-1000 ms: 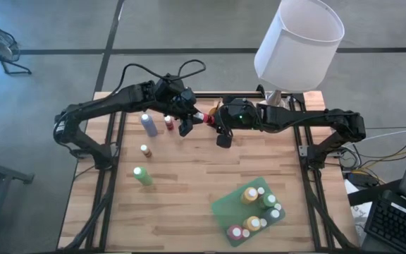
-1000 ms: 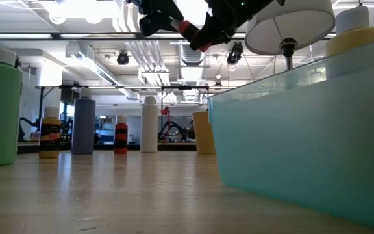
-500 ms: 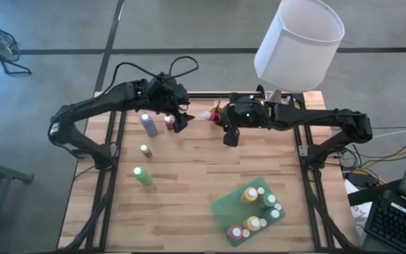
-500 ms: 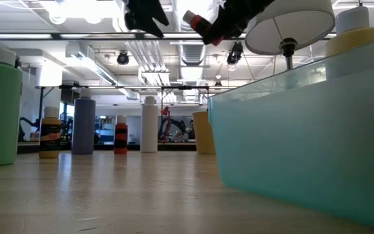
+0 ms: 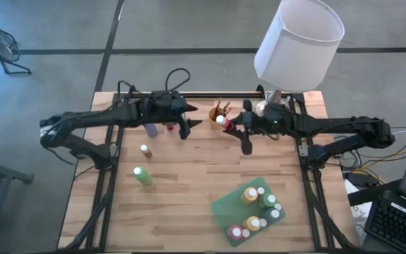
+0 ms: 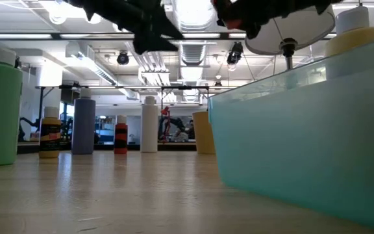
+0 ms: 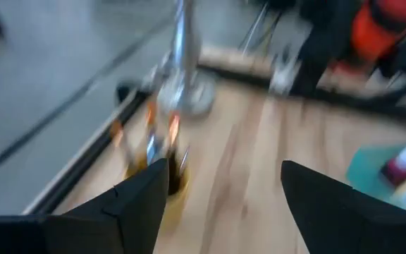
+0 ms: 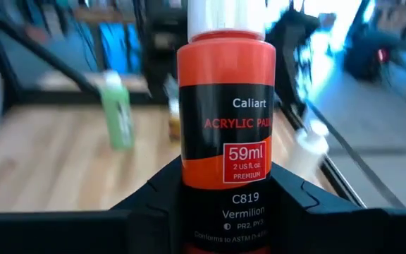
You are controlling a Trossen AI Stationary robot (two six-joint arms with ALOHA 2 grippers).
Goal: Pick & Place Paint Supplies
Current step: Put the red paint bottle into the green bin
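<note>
My right gripper [image 5: 224,123] is clamped on a vermilion paint bottle [image 8: 225,134], held in the air near the middle of the tabletop's [image 5: 189,183] far edge, beside the jar of brushes [image 5: 220,110]. My left gripper [image 5: 191,127] hangs wide and empty just across from it. More bottles stand near the left edge, and a green tray [image 5: 225,206] of bottles sits toward the near right corner
</note>
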